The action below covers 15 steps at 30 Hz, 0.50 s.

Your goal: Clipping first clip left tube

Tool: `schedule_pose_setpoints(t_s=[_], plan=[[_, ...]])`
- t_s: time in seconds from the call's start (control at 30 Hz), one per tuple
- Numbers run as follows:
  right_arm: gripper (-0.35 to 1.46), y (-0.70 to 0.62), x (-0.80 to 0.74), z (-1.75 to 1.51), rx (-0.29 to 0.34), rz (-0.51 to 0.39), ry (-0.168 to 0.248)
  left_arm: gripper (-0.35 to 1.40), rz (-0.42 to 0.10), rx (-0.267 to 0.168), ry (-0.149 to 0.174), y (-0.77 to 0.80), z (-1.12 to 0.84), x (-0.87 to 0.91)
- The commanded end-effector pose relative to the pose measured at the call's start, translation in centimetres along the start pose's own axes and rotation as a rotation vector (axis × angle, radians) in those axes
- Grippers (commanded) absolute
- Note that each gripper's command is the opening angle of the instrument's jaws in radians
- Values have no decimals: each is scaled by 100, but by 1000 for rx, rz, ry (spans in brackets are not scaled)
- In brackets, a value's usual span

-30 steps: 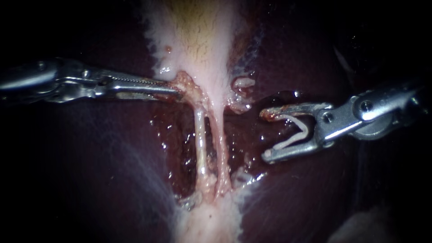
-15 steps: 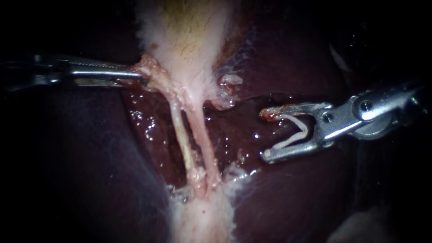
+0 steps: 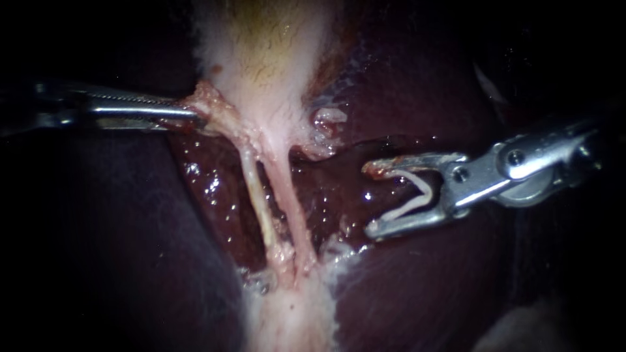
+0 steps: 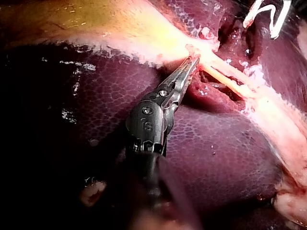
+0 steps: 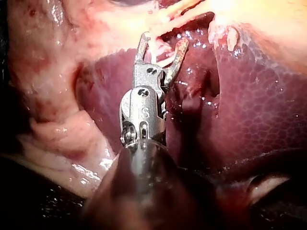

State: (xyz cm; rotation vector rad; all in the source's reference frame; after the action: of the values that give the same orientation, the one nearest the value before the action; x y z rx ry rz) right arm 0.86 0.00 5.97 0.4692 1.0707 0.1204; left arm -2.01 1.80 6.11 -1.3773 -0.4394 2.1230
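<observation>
L instrument (image 3: 195, 118) comes in flat from the left, its slim serrated steel jaws clamped together on the ragged pink edge of the gallbladder (image 3: 267, 45), which is pale & fuzzy-white w/ a yellowish centre. Below it two thin strands run down over the wet, glossy maroon liver (image 3: 404, 280): the left tube (image 3: 259, 195), cream-yellow & stringy, lies just beside the pinker right tube (image 3: 290, 202). R instrument (image 3: 370, 199) sits to the right, apart from both tubes. Its jaws stand wide in a V w/ a white bent clip (image 3: 417, 195) seated between them, one leg against each jaw.
</observation>
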Motion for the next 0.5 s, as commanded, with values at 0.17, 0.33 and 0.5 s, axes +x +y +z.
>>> schedule_pose_setpoints(t_s=[0.17,0.33,0.5], plan=[[50,-6,1,32,-3,82,-1,-35,0,1,0,-2,2,-1],[50,-4,5,54,-15,130,-2,-35,1,2,0,-1,4,-2],[50,1,2,74,-23,152,-3,-35,1,3,0,-1,5,-2]])
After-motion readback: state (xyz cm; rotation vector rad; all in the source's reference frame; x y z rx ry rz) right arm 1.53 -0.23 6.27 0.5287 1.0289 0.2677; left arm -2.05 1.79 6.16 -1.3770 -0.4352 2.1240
